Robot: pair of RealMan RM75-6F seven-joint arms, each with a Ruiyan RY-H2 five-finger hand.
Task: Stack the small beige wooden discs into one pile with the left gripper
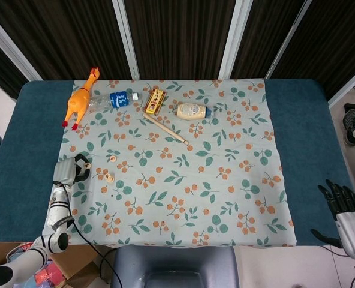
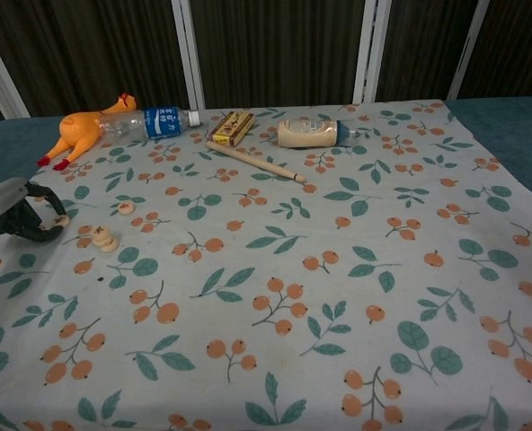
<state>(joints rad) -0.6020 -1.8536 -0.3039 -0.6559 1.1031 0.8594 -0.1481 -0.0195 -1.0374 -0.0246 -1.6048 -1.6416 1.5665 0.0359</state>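
The left hand (image 2: 19,211), grey-backed with black fingers, sits at the left edge of the floral tablecloth (image 2: 338,296). It pinches a small beige wooden disc (image 2: 61,219) between thumb and fingertip, still resting on the cloth as far as the chest view shows. Just to the right of the hand and a little nearer the robot stands the short pile of beige wooden discs (image 2: 106,241), with one more flat disc (image 2: 85,230) touching or almost touching its right, near side. Beyond the pile and further right of the hand lies a single marked beige disc (image 2: 126,207), apart from the rest.

Well beyond the hand, along the far edge of the cloth, lie an orange rubber chicken (image 2: 79,135), a clear plastic water bottle with a blue label (image 2: 149,122), a small yellow and red box (image 2: 232,127), a thin wooden stick (image 2: 254,162) and a cream squeeze bottle (image 2: 310,133).

The right hand (image 1: 344,207), black-fingered, hangs far off at the table's right corner with its fingers apart and nothing in them.

The step in hand looks like the grasp: one disc pinched, not yet lifted, the pile not yet reached. The next move calls for a lift off the cloth and a short shift rightward to bring the disc squarely over the pile, then a gentle lowering and release, since the small pile would topple easily under a sideways nudge.
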